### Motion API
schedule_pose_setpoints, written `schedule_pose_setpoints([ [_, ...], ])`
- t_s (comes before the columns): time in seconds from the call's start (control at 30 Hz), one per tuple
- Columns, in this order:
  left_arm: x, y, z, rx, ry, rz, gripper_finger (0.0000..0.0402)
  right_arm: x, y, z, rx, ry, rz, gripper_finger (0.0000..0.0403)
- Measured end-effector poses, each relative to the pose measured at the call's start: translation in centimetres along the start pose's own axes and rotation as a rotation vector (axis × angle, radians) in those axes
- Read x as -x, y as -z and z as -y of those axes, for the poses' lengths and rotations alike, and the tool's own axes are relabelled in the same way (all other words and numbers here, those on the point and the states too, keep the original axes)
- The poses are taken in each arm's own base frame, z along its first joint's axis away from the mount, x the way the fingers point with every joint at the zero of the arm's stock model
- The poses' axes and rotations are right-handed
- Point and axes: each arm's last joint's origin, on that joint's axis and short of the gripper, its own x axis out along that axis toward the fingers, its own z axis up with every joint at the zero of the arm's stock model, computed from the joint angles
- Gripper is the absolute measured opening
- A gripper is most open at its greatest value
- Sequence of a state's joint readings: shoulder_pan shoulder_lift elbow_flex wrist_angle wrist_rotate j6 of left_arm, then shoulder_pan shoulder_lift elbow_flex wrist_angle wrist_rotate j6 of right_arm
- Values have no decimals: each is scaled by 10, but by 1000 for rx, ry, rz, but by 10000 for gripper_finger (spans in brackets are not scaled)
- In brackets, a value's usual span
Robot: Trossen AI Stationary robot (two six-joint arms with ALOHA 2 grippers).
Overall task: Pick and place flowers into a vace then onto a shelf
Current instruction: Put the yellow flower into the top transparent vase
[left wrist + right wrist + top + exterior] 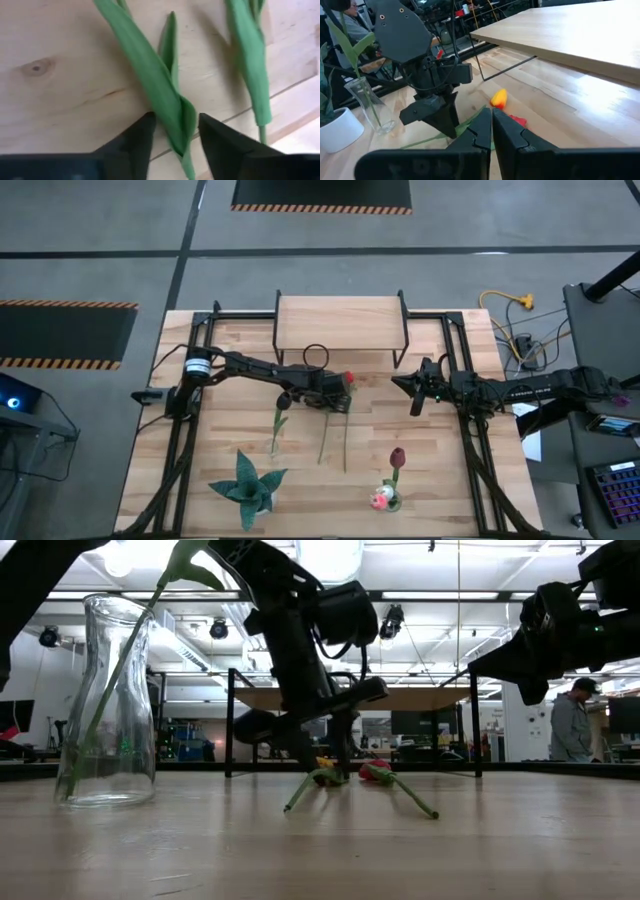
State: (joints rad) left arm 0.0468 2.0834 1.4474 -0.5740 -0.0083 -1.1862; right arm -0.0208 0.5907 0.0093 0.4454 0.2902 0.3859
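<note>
The counter (440, 480) is a light plank top carrying all items. At its far edge, beyond both claws, stands the shelf (340, 322), a small light-wood board on thin black legs, its long axis running across the counter.

Left arm reaches in to mid-counter, just in front of the shelf. The left claw (176, 131) is down at the counter surface, its fingers (141, 137) parted with a green leaf and stem between them; whether they press on it cannot be told. The right claw (413, 394) hangs above the counter, well to the side of the left claw, with its fingers pressed together on nothing.

Loose tulips (335, 415) lie flat under and beside the left claw. Their long axes run roughly front to back on the counter: heads toward the shelf, stems trailing toward the near edge. A red head (348, 377) and a yellow-orange head (499, 98) lie just beside the left claw on its shelf side. One more stem (277, 425) stands in a clear glass vase on the claw's other flank.

A clear glass vase (385, 499) stands upright near the front edge, well away from both claws, holding a maroon tulip (397, 457) and a white-pink one (380, 499), stems roughly vertical.

A spiky teal plant (245, 485) in a pot sits at the near edge, on the left arm's side.

A person (572, 728) stands in the room behind.
</note>
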Motion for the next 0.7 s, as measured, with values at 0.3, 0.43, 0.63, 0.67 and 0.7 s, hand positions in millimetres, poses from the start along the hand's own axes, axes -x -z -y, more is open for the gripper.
schedule_pose_setpoints([
  [0.3,1,-1,-5,-49,-28,-42,9,0,0,0,-3,-1,1,8],
  [0.43,10,-4,-5,-65,1,-54,7,0,0,0,-4,-1,1,8],
  [0.63,45,-7,1,-133,91,-34,3,0,0,0,-7,-1,1,8],
  [0.67,54,-8,2,-144,115,-19,3,0,0,0,-7,-1,1,8],
  [0.7,62,-9,4,-161,141,-2,2,0,0,0,-7,-1,1,8],
])
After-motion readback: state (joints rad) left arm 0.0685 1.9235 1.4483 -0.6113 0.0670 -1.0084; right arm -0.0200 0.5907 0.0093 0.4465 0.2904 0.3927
